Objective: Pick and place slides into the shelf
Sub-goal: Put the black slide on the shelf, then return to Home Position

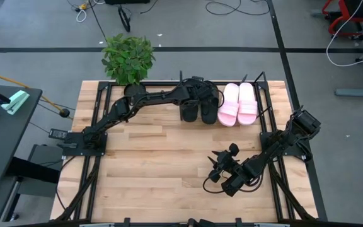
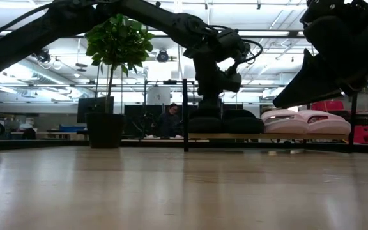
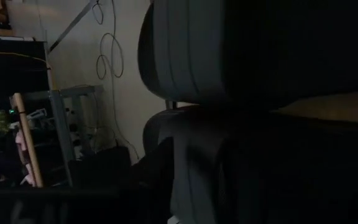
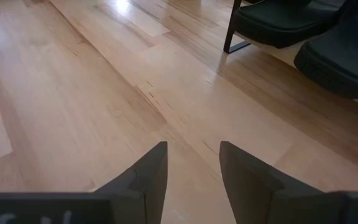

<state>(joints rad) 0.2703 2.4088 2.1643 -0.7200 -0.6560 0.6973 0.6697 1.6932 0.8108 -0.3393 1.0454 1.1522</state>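
Two black slides (image 1: 197,113) sit side by side in the shelf (image 1: 266,94) at the table's far edge. Two pale pink slides (image 1: 238,104) lie right of them in the same frame. In the low view the black pair (image 2: 225,124) and the pink pair (image 2: 302,121) rest on the shelf's rail (image 2: 171,136). My left gripper (image 1: 200,94) reaches down onto the black slides (image 3: 185,62), whose dark surfaces fill its wrist view. My right gripper (image 4: 193,165) is open and hovers over bare wood (image 1: 222,157) toward the table's near right. From there it faces the black slides (image 4: 328,50).
A potted plant (image 1: 128,57) stands at the table's far left corner, left of the shelf, with its pot (image 2: 104,130) on the table edge. A shelf post (image 2: 185,115) rises beside the black slides. The wooden tabletop (image 1: 162,164) stretches between the arms. A person sits in the room behind (image 2: 169,121).
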